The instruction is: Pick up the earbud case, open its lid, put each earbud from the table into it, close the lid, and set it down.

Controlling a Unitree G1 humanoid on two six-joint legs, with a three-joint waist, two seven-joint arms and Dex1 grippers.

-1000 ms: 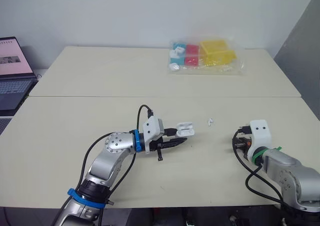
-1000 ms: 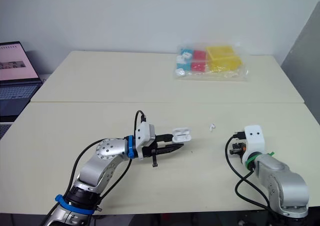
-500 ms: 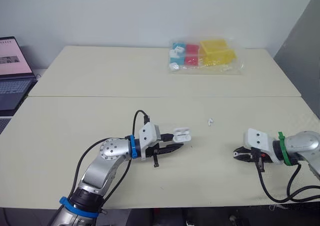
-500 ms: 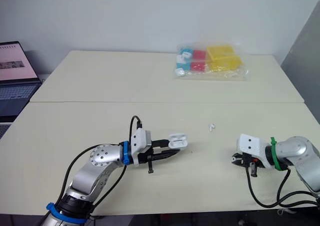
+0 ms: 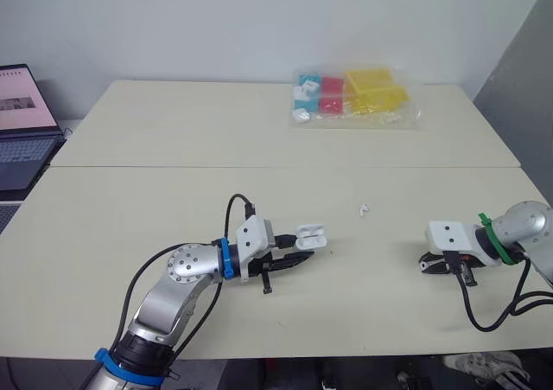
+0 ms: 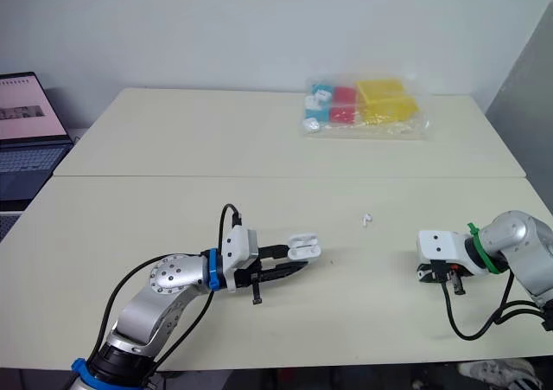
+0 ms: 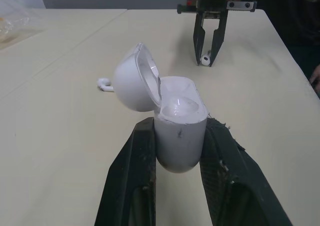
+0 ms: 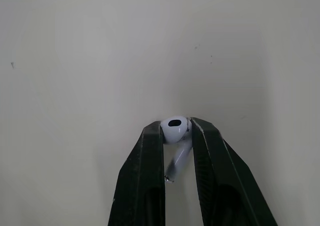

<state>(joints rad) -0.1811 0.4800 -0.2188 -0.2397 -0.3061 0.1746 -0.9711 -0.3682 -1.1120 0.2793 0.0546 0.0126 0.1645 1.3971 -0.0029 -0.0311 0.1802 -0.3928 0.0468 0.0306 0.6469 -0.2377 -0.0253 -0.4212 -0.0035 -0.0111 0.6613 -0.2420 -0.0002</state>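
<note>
Two black fingers of the left claw (image 5: 304,250) are closed narrowly on the lower body of the glossy white rounded earbud case (image 7: 181,136), one on each side. They hold it upright, low over the front middle of the pale beige desk (image 5: 173,200); whether it touches the surface cannot be told. Well apart to the right, the right claw (image 7: 205,60) is almost closed, pinching a small white earbud (image 8: 175,128) by its bulb, with the stem running back between the fingers. A second white earbud (image 5: 364,208) lies on the desk between the two claws and farther back; in the left wrist view the lid covers part of it. The case's underside is hidden between the fingers, and its inner wells are hard to make out. Its domed lid (image 7: 132,78) stands hinged open, tipped to one side, with a smooth hollow inside. A small dark scuff marks the case's front. At the far side of the desk rests a clear plastic bag of coloured blocks (image 5: 354,96).
</note>
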